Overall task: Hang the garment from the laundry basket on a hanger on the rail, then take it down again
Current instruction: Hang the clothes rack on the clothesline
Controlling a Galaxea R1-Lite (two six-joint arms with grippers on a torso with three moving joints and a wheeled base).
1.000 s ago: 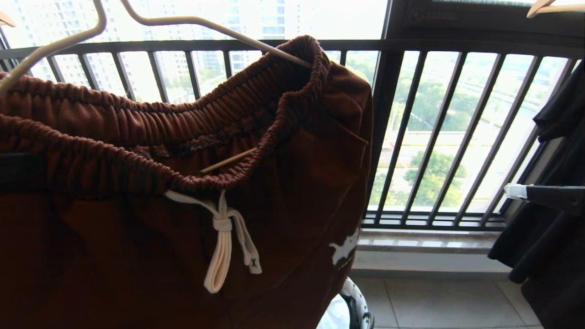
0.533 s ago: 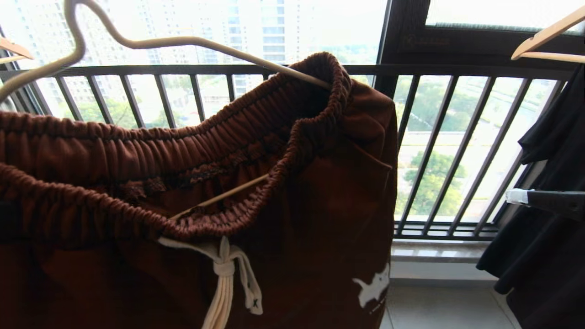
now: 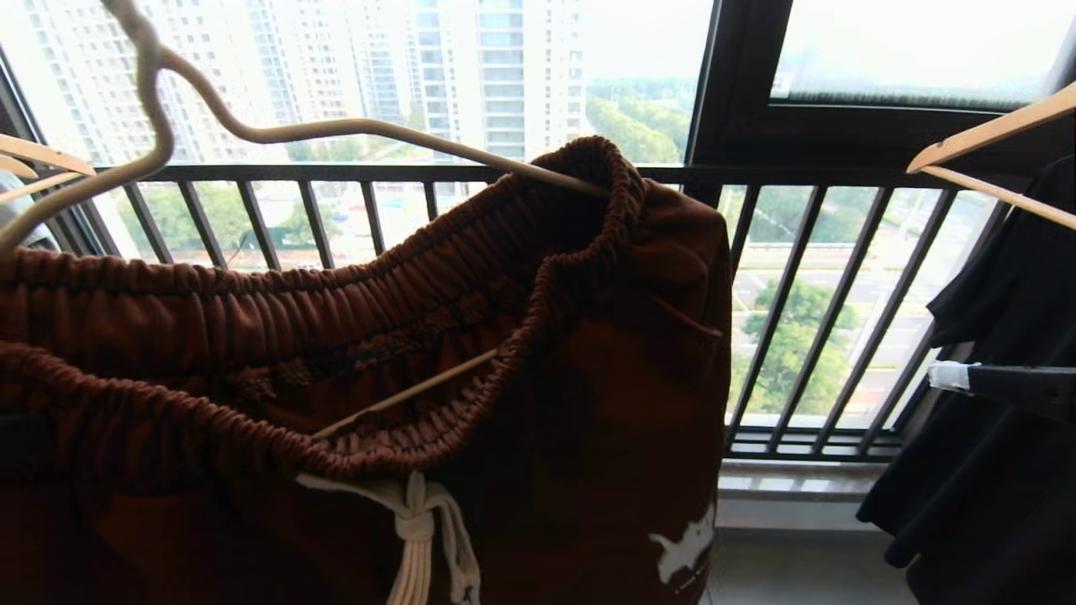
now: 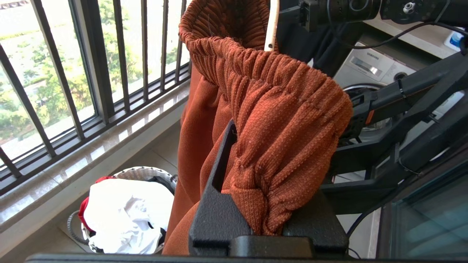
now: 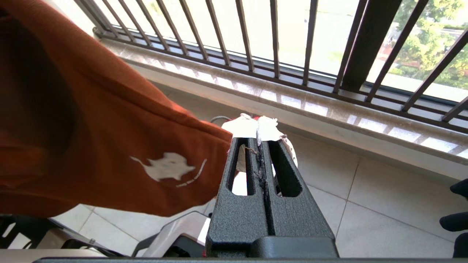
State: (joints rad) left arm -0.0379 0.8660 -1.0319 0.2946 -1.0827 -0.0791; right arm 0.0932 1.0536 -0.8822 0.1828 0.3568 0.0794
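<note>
The garment (image 3: 588,353), rust-brown shorts with a white drawstring, hangs on the cream wire hanger (image 3: 378,130) and fills the left and middle of the head view. The hanger's long hook neck (image 3: 151,84) points up at the top left. My left gripper (image 4: 270,153) is shut on the bunched waistband of the garment (image 4: 256,73). The right gripper (image 5: 257,128) is shut on nothing beside the printed leg (image 5: 109,128), and its taped tips (image 3: 950,376) show at the right edge. Below stands the laundry basket (image 4: 146,171) with white cloth inside. The rail is out of view.
A black railing (image 3: 807,294) of vertical bars runs along the window over a stone sill (image 5: 329,109). At the right a black garment (image 3: 1009,336) hangs on a wooden hanger (image 3: 992,134). Another wooden hanger (image 3: 34,155) is at the left. A washing machine (image 4: 369,64) stands behind.
The head camera has risen: railing and floor sit lower in the picture and the basket has dropped out of it. The garment on its hanger has stayed at about the same height. Both grippers stay as they were.
</note>
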